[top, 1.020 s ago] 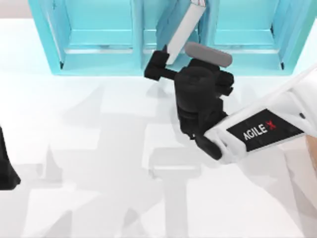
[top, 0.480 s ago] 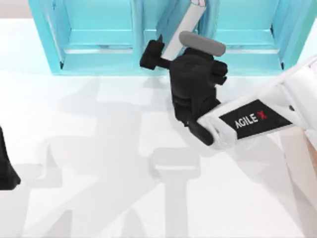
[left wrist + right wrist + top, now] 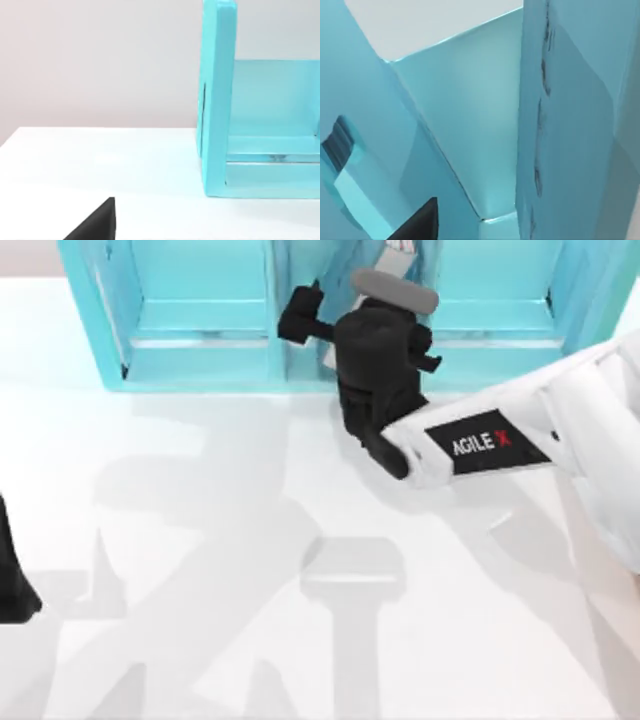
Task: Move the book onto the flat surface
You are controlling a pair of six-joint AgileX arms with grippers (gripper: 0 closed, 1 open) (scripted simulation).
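Top view, my right arm: my right gripper (image 3: 330,325) reaches into the middle compartment of the light-blue shelf unit (image 3: 200,350), at the far edge of the wide white surface (image 3: 200,540).
Book: the thick teal-blue hardcover book with white-grey page edges (image 3: 400,255) leans tilted inside that same middle compartment, just beyond my wrist; most of it is hidden by my arm.
Right fingers: one dark finger (image 3: 300,318) sticks out toward the left side of the compartment opening. I cannot tell whether the pair stands wide or narrow, nor whether it touches the book.
Right wrist view: teal panels close on both sides, probably the book's cover and a shelf wall, though I cannot say which is which. A dark finger (image 3: 417,225) shows at the edge.
Left arm: my left gripper (image 3: 12,585) is parked at the left edge of the surface, well apart from the shelf.
Left wrist view: the shelf's end wall stands on the white surface.
Progress: early, by my judgement. The book is in the shelf, not on the surface.
Left to do: grip the book, draw it out of the compartment, and lay it on the open white surface in front of the shelf.
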